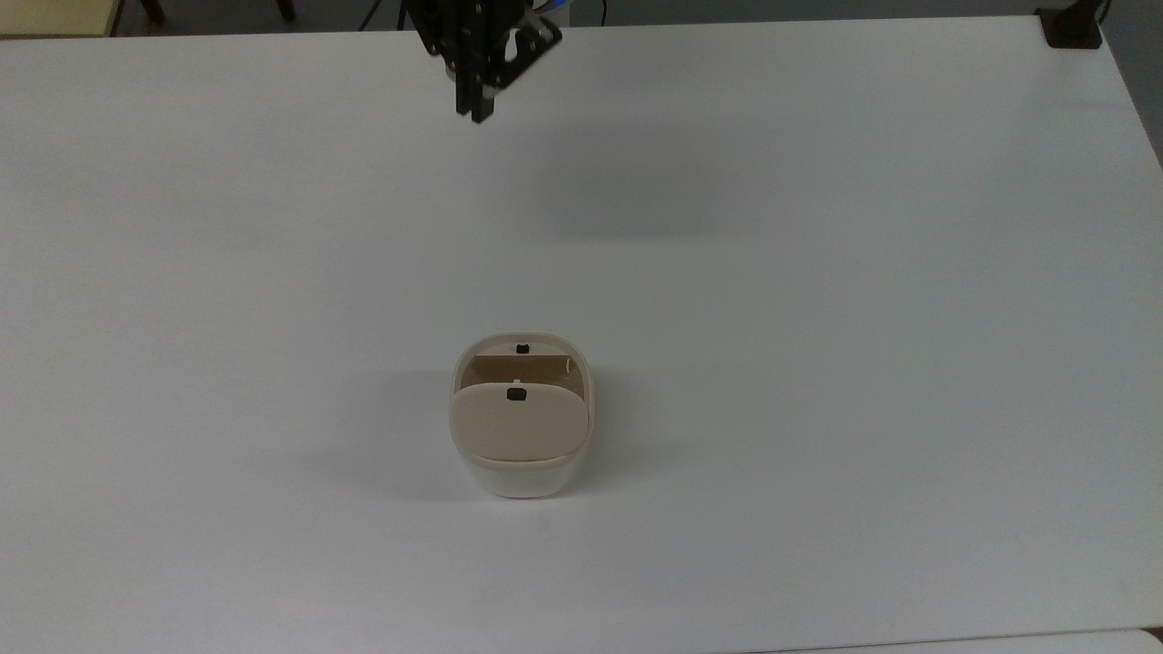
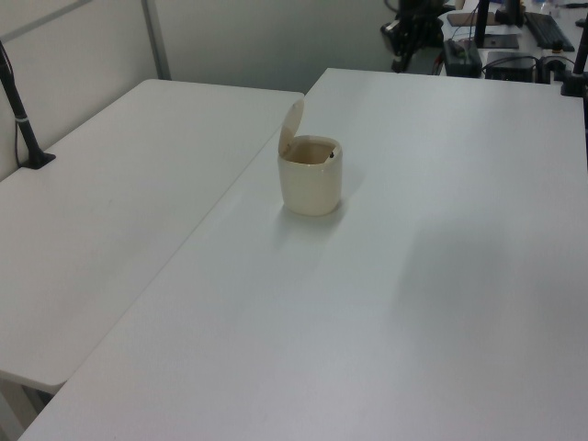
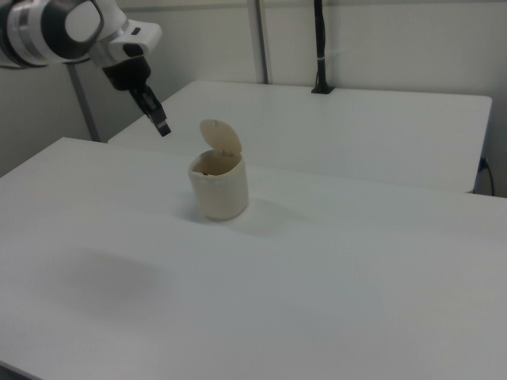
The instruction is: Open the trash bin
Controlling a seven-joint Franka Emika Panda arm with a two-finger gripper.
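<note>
Bin (image 1: 521, 427) sits mid-table (image 1: 818, 363), lid (image 1: 518, 422) sprung upright, so the opening looks done. Your gripper (image 1: 475, 109) hangs at 12 o'clock from it, well apart, jaws slightly open and empty. Retreat high; don't brush that lid.

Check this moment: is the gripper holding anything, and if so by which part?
Nothing is held. The gripper hangs in the air with its fingers slightly apart, well away from the trash bin, whose lid stands flipped up.
</note>
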